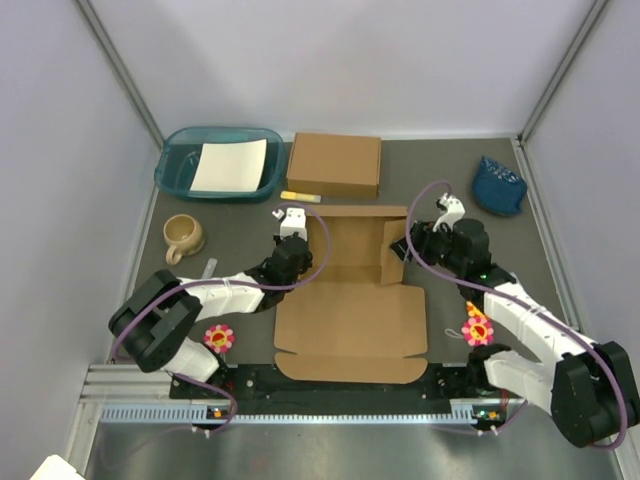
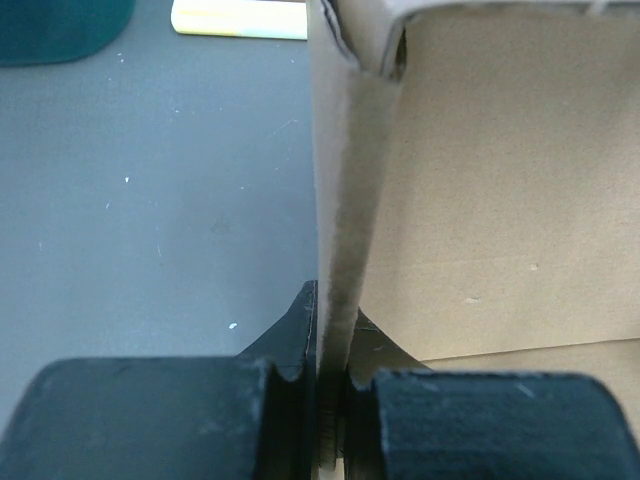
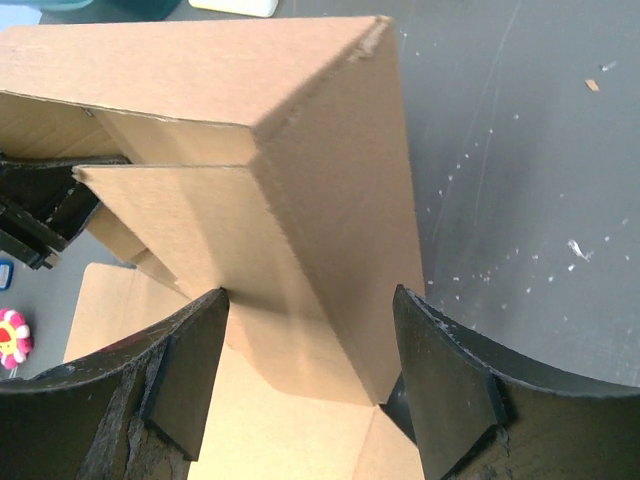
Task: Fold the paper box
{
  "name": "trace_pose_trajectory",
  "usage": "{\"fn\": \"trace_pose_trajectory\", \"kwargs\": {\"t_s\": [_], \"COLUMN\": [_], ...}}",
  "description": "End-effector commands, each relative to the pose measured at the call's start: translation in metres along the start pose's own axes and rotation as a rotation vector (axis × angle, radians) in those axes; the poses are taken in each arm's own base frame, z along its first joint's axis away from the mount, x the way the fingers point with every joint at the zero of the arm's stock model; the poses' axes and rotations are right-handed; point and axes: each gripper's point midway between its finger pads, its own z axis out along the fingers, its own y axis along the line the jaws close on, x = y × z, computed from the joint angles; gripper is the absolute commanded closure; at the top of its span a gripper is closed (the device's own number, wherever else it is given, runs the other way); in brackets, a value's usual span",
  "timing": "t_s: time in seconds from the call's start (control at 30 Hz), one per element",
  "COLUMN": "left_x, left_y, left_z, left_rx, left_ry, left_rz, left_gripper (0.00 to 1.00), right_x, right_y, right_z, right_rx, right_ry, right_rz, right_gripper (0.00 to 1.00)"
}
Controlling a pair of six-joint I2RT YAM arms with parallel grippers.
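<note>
Top external view shows the paper box [image 1: 350, 300] lying in the middle of the dark surface [image 1: 230, 290], between my two arms. It is brown and thin, and it is only partly made. The far half has walls standing up, like a little tray. The near half is a big flat flap that lies on the surface, with a small lip at its near edge. Another brown box [image 1: 334, 164], all closed up, sits farther back, just past mine.

My left claw [image 2: 335, 400] is pinched tight on the left wall. That wall stands straight up between my fingers [image 2: 180, 410], and I see its thin edge running away from me.

My right claw [image 3: 305, 370] is wide, with one finger on each side of the right wall. That wall looks doubled over, with a flap leaning inward. The fingers are very close to it, but they are not squeezing.

I think this box is very light and will slide if I push it. The card is stiff on the flat parts but bends easily along its fold lines. It may spring back when I let go. A hard squeeze could dent or tear it. The best place to hold is the top of a wall, near its middle, away from the corners.
</note>
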Motion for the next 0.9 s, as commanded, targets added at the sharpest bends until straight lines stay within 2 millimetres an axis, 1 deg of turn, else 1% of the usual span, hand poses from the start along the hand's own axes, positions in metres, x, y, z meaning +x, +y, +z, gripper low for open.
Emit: {"fn": "trace_pose_trajectory", "kwargs": {"t_s": [0.0,0.03,0.07,0.1,0.17,0.2,0.27,0.3,0.47,0.53,0.57,0.6,0.67,0.7,0.77,0.8,0.87], "left_x": [0.009,0.009,0.01,0.01,0.01,0.009,0.01,0.009,0.005,0.005,0.003,0.004,0.003,0.003,0.002,0.001,0.0], "left_y": [-0.007,-0.007,-0.007,-0.007,-0.006,-0.006,-0.004,-0.004,-0.004,-0.004,-0.005,-0.005,-0.005,-0.005,-0.005,-0.005,-0.005], "left_z": [-0.005,-0.005,-0.006,-0.006,-0.006,-0.006,-0.007,-0.007,-0.008,-0.008,-0.008,-0.008,-0.009,-0.009,-0.01,-0.01,-0.01], "left_rx": [0.052,0.054,0.055,0.054,0.052,0.051,0.047,0.046,0.049,0.051,0.054,0.053,0.056,0.056,0.057,0.058,0.059], "left_ry": [0.031,0.029,0.03,0.029,0.026,0.024,0.023,0.019,0.005,0.005,0.001,0.003,0.001,-0.001,-0.002,-0.006,-0.008], "left_rz": [0.027,0.028,0.031,0.032,0.036,0.037,0.04,0.041,0.039,0.038,0.036,0.037,0.034,0.033,0.032,0.031,0.031], "left_gripper": [1.0,1.0,1.0,1.0,1.0,1.0,1.0,1.0,1.0,1.0,1.0,1.0,1.0,1.0,1.0,1.0,1.0], "right_x": [-0.039,-0.041,-0.037,-0.041,-0.04,-0.04,-0.041,-0.043,-0.04,-0.041,-0.041,-0.04,-0.04,-0.037,-0.035,-0.032,-0.032], "right_y": [0.017,0.015,0.014,0.009,0.006,0.0,-0.003,-0.009,-0.019,-0.021,-0.026,-0.024,-0.027,-0.024,-0.027,-0.024,-0.026], "right_z": [0.009,0.014,0.017,0.019,0.027,0.03,0.035,0.037,0.041,0.043,0.044,0.045,0.047,0.049,0.052,0.053,0.054], "right_rx": [0.008,0.025,0.041,0.082,0.109,0.145,0.16,0.194,0.261,0.286,0.325,0.333,0.373,0.372,0.398,0.397,0.423], "right_ry": [-0.101,-0.093,-0.076,-0.085,-0.069,-0.071,-0.061,-0.076,-0.079,-0.091,-0.1,-0.101,-0.103,-0.098,-0.089,-0.085,-0.082], "right_rz": [-0.116,-0.131,-0.135,-0.141,-0.167,-0.172,-0.182,-0.194,-0.227,-0.249,-0.266,-0.293,-0.319,-0.332,-0.353,-0.369,-0.39], "right_gripper": [0.32,0.32,0.32,0.32,0.34,0.35,0.38,0.42,0.5,0.56,0.58,0.62,0.67,0.75,0.82,0.88,0.92]}}
